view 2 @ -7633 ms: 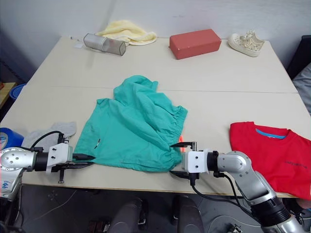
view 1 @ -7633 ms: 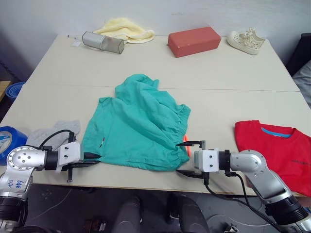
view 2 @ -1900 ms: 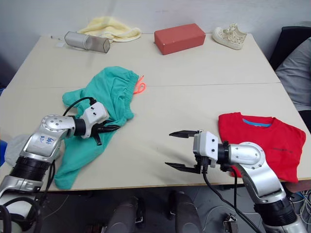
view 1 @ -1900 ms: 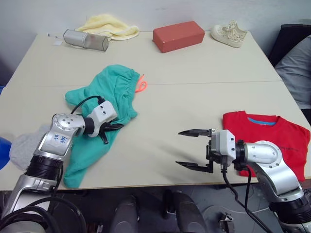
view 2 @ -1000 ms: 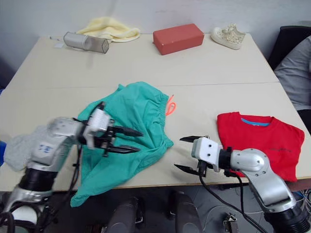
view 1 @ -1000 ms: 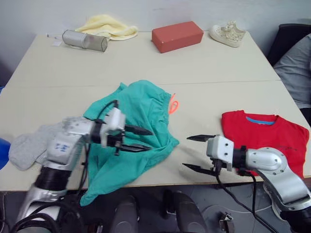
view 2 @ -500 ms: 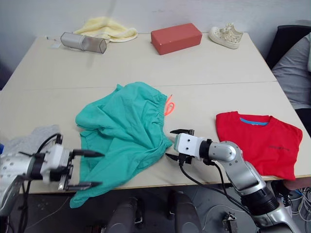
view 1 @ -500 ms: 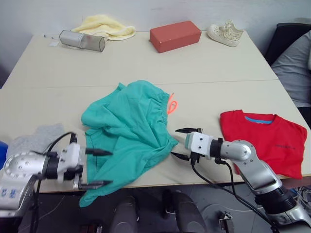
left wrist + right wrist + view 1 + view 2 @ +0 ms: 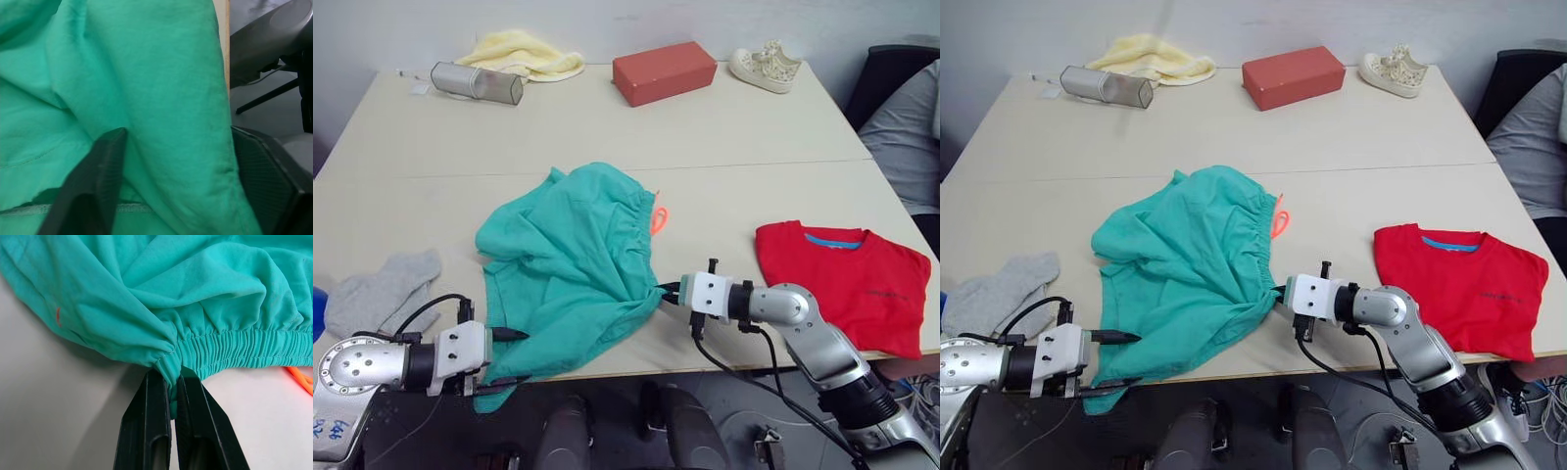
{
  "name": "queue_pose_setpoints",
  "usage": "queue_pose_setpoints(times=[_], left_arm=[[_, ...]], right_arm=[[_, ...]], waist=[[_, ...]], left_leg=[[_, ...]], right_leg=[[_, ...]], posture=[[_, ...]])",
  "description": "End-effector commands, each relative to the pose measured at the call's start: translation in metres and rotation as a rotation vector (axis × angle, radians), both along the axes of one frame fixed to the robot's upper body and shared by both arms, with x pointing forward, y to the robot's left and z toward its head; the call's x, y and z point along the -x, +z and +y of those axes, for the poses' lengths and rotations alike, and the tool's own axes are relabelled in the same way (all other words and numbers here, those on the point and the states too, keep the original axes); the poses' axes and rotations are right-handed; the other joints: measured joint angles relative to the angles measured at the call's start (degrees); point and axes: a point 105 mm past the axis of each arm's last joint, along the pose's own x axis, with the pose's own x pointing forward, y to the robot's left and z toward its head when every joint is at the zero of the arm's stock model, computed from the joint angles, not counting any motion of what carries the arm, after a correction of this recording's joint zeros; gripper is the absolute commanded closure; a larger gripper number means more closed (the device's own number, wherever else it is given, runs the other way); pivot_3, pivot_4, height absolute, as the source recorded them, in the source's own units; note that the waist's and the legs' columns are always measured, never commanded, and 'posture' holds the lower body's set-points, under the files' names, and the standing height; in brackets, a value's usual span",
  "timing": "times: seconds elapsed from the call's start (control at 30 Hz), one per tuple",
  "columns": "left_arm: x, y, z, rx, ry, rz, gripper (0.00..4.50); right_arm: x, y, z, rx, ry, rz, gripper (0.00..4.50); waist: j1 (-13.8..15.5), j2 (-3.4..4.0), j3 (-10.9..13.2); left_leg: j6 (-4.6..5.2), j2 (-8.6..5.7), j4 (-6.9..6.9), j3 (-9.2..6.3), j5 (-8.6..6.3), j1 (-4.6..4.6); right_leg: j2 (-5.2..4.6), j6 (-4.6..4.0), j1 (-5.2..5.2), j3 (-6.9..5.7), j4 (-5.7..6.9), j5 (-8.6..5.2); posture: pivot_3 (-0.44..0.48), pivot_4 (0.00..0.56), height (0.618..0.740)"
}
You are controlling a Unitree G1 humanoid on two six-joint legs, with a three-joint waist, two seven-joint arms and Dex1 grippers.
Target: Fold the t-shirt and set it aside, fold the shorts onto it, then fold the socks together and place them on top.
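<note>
Both arms are built of rounded silver-grey metal segments joined by black ring collars, each ending in a boxy white wrist block from which two slim black fingers taper to points. The left claw (image 9: 509, 357) has dark screw heads on the white block just behind it, and a thin black cable loops up and back from there to the domed silver joint (faint blue handwriting marks the shell below that joint). Behind the right claw (image 9: 668, 293), a small black stud stands atop the white block, and a black cable hangs beneath the forearm.
</note>
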Motion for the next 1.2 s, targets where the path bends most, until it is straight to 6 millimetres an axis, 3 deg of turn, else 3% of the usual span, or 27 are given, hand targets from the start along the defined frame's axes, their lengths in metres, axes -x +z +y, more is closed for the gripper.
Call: queue_pose_setpoints(times=[0.03,0.13,0.23,0.43,0.67,0.83,0.93,1.1,1.17,1.2], left_arm=[[-0.01,0.008,0.009,-0.028,0.016,-0.016,2.6],[-0.029,0.014,0.029,-0.114,0.053,-0.063,3.53],[-0.052,0.034,0.033,-0.061,0.079,-0.125,4.48],[-0.054,0.059,0.014,0.042,-0.07,-0.065,4.48],[-0.053,0.069,0.002,0.042,-0.188,-0.021,4.48],[-0.042,0.068,-0.01,0.102,-0.207,0.084,4.48],[-0.046,0.065,-0.014,0.159,-0.127,0.09,3.79],[-0.023,0.058,-0.023,0.196,-0.189,0.095,2.34],[-0.015,0.058,-0.02,0.204,-0.178,0.149,2.34],[-0.01,0.058,-0.017,0.207,-0.146,0.188,2.11]], right_arm=[[0.005,0.017,-0.006,-0.028,0.016,-0.041,4.5],[0.01,0.024,-0.012,-0.041,0.024,-0.026,4.5],[0.017,0.034,-0.023,-0.056,0.034,-0.01,4.5],[0.032,0.059,-0.051,-0.091,0.065,0.017,4.5],[0.055,0.06,-0.078,-0.036,0.137,0.122,4.5],[0.063,0.057,-0.08,-0.046,0.133,0.175,4.5],[0.056,0.052,-0.08,-0.034,0.08,0.148,4.5],[0.05,0.042,-0.078,-0.041,0.024,0.146,4.5],[0.049,0.039,-0.077,-0.037,0.012,0.139,4.5],[0.049,0.037,-0.076,-0.04,0.006,0.141,4.5]], waist=[[0.15,0.0,0.0],[0.16,0.02,0.01],[0.28,0.02,0.01],[-0.01,0.01,0.01],[0.04,0.01,0.01],[-0.05,0.01,0.01],[0.0,0.01,0.01],[-0.04,0.0,0.02],[-0.08,-0.01,0.02],[-0.04,-0.01,0.02]], left_leg=[[0.0,-0.01,0.0,0.0,0.0,0.0],[0.02,-0.01,0.0,0.01,-0.01,-0.01],[0.02,-0.01,0.0,0.01,-0.01,-0.01],[0.1,-0.02,0.01,0.16,-0.15,0.01],[0.02,0.04,0.02,0.22,-0.21,0.06],[0.05,0.05,0.06,0.36,-0.19,0.14],[0.05,0.06,0.04,0.48,-0.19,0.25],[0.05,0.07,-0.04,0.73,-0.27,0.44],[0.05,0.1,-0.04,0.8,-0.34,0.48],[0.06,0.11,-0.04,0.82,-0.35,0.49]], right_leg=[[-0.01,0.0,0.0,0.0,0.0,0.0],[-0.01,0.0,0.0,0.0,-0.01,0.0],[0.0,0.0,0.0,-0.02,0.0,0.0],[-0.04,0.08,0.0,0.02,0.01,0.05],[0.15,0.09,0.0,0.11,0.03,0.04],[0.17,0.11,0.01,0.34,0.02,0.02],[0.2,0.13,0.01,0.5,0.04,0.01],[0.2,0.15,0.01,0.75,0.06,0.01],[0.2,0.15,0.01,0.8,0.05,0.01],[0.2,0.15,0.01,0.82,0.06,0.01]], posture=[[0.0,0.15,0.74],[0.0,0.15,0.74],[0.0,0.15,0.74],[0.0,0.15,0.74],[0.0,0.15,0.74],[0.0,0.15,0.74],[0.0,0.15,0.74],[0.0,0.15,0.74],[0.0,0.15,0.74],[0.0,0.15,0.74]])
